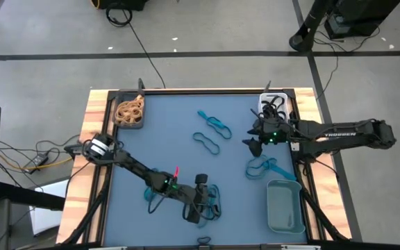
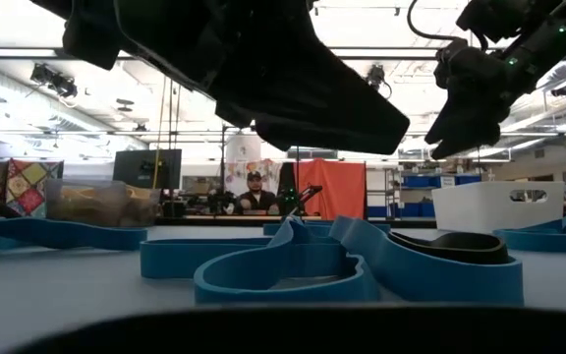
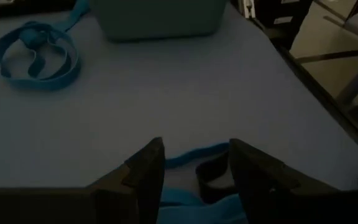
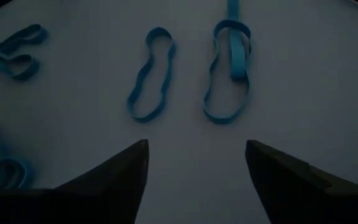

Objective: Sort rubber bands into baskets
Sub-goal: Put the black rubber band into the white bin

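Observation:
My left gripper [image 1: 207, 200] [image 3: 196, 144] is low over the table's near middle and open. Its fingers stand on either side of a blue rubber band [image 3: 194, 152] and a black one [image 3: 211, 174] that lie in a small heap [image 2: 293, 270]. My right gripper [image 1: 252, 146] [image 4: 196, 144] hangs open above the table at the right, holding nothing. Two blue loops [image 4: 151, 74] [image 4: 229, 68] lie flat ahead of it. The dark basket [image 1: 129, 111] holds tan bands and the white basket [image 1: 273, 104] holds black ones. The grey-teal basket [image 1: 285, 205] stands near right.
More blue bands lie at mid-table [image 1: 214, 123] [image 1: 207, 142] and beside the grey-teal basket [image 1: 262, 167] [image 3: 33, 53]. Black rails [image 1: 92, 125] edge the blue mat. A person [image 2: 254, 192] sits in the room far beyond the table.

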